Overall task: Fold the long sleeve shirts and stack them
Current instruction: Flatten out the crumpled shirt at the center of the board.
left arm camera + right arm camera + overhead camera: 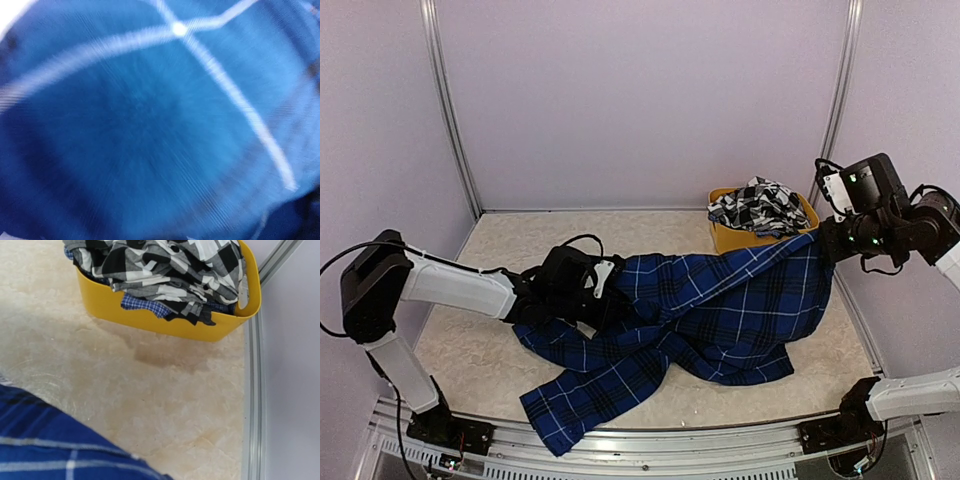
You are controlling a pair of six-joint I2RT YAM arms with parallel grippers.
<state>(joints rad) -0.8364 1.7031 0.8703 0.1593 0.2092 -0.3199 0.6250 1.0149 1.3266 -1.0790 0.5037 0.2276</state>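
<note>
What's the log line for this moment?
blue shirt: unfolded, part lifted off table | left jaws: shut, empty, over it | right jaws: shut on it, raised | checked shirt: in yellow tub

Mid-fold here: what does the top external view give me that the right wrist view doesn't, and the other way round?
Top external only: both arms and the whole blue shirt, its right end raised to the right gripper, the left gripper low over its left part, a sleeve trailing toward the arm bases. Right wrist only: a small-checked blue cloth tucked under the black-and-white shirt, and the handle slot in the yellow tub. Both: the tub, the black-and-white shirt, part of the blue shirt, the table.
</note>
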